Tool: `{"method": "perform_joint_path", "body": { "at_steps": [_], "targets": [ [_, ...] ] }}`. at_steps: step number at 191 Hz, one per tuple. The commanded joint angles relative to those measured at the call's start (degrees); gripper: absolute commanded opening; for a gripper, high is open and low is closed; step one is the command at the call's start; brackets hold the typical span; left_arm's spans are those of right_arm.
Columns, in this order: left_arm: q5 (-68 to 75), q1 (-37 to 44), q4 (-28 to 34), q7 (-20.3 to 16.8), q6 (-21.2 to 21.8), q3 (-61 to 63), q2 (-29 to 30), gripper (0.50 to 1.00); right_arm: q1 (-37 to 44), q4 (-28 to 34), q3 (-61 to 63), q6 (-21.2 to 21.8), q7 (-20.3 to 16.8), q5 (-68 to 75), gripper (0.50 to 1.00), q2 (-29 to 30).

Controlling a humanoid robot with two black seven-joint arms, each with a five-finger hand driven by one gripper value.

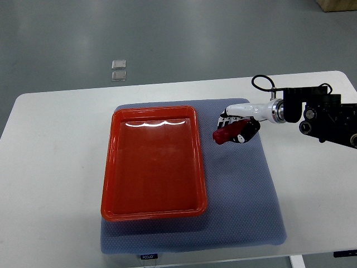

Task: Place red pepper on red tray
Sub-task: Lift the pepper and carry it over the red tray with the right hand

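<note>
The right hand (pixel 239 125) grasps the pepper (pixel 223 135), fingers closed round it, over the mat (pixel 245 190) just beside the tray (pixel 109 184)'s far right corner. The tray lies bare, long side facing the hand, presumably ready to receive. Left arm unseen.

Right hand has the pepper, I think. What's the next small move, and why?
Probably carry it left. The right hand grips the red pepper over the blue mat, just outside the red tray, whose floor looks bare.
</note>
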Motion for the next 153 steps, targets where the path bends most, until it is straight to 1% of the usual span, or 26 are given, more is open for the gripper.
{"method": "perform_joint_path", "body": {
  "at_steps": [1,30,62,100,119,153],
  "targets": [
    [0.0,0.0,0.0,0.1,0.0,0.0,0.0,1.0,3.7,1.8,0.1,0.9,0.1,1.2,0.5,-0.8],
    [0.0,0.0,-0.1,0.0,0.0,0.1,0.0,1.0,7.0,2.2,-0.1,1.0,0.0,4.8,0.5,0.8],
    [0.0,0.0,-0.1,0.0,0.0,0.1,0.0,1.0,8.9,0.9,-1.9,1.0,0.0,7.4,0.5,8.4],
    [0.0,0.0,-0.1,0.0,0.0,0.0,0.0,1.0,10.0,-6.4,-4.1,0.3,0.0,9.0,0.5,19.9],
    [0.0,0.0,-0.1,0.0,0.0,0.0,0.0,1.0,9.7,-9.4,-4.8,0.2,-0.1,9.0,0.5,24.6],
    [0.0,0.0,0.1,0.0,0.0,0.0,0.0,1.0,8.1,-13.0,-6.7,-0.5,-0.1,8.9,0.5,30.1]
  ]
}}
